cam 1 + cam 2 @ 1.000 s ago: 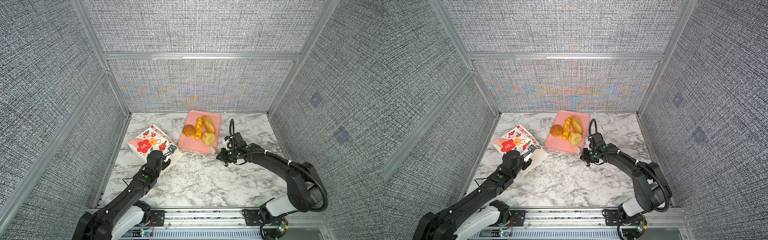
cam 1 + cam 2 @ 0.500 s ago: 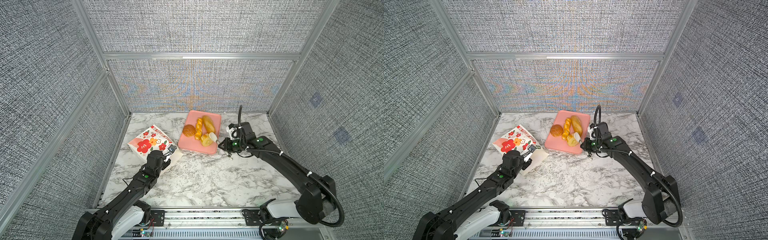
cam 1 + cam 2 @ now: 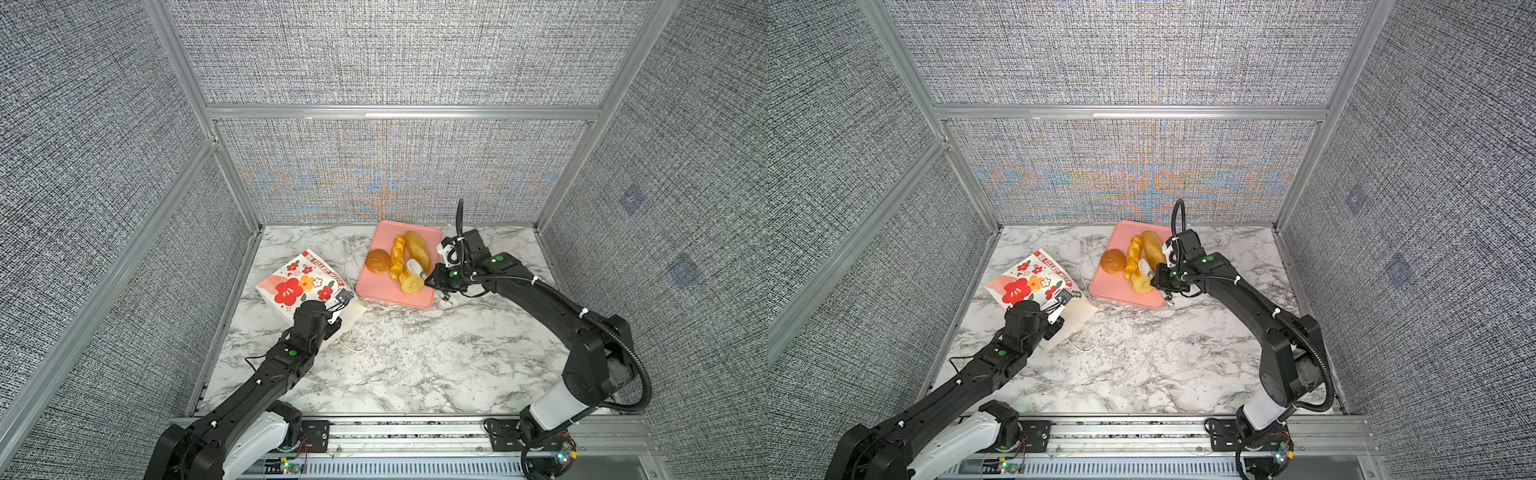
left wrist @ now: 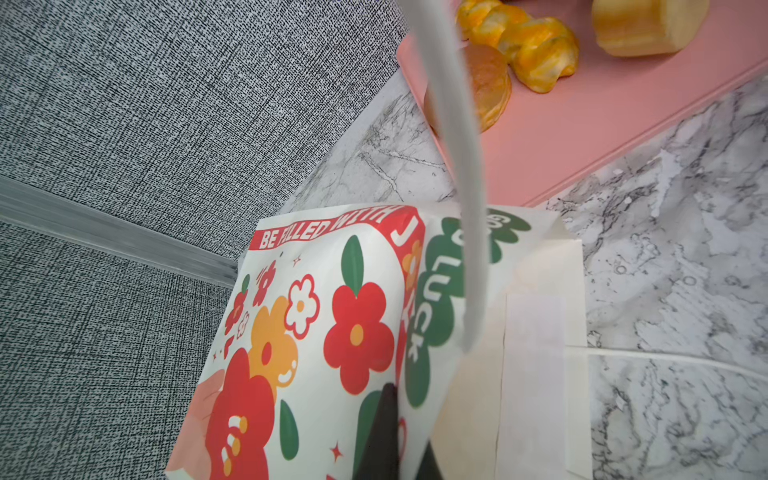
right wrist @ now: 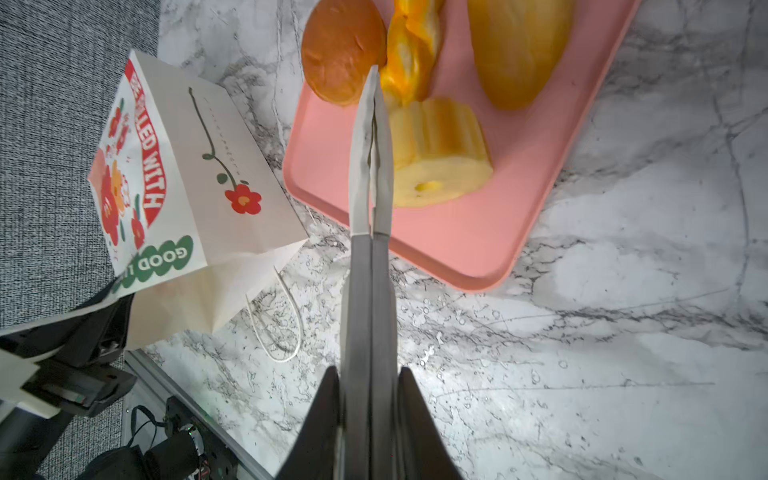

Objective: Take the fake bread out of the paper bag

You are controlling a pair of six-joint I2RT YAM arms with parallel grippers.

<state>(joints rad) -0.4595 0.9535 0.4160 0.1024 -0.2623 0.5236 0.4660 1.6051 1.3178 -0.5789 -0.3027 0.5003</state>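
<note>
Over the last second the right gripper (image 3: 430, 282) is seen to have been carried from the table just off the near corner of the pink tray (image 3: 384, 293) to a spot above the tray, just beside the ridged ring cake (image 3: 411, 284). Its jaws are closed on a pair of tongs, as the right wrist view shows. Whether the cake is being touched cannot be told. The cake appears to have been shifted only slightly.

The paper bag (image 3: 299, 286) and the left gripper (image 4: 384, 419) are found where they were a second ago. The bag lies on its side on the marble table (image 3: 415, 357), just beside the tray, with its mouth toward the robot. The left jaws are clenched, apparently on the upper edge of that mouth, so the bag is held open.

Four pieces of fake bread are laid on the tray: a round bun (image 3: 377, 261), a twisted stick (image 3: 397, 257), a long loaf (image 3: 417, 249) and the ring cake. The inside of the bag is hidden, so it cannot be told whether more remains. The tongs in the right gripper are judged to be free for another reach into the bag.
</note>
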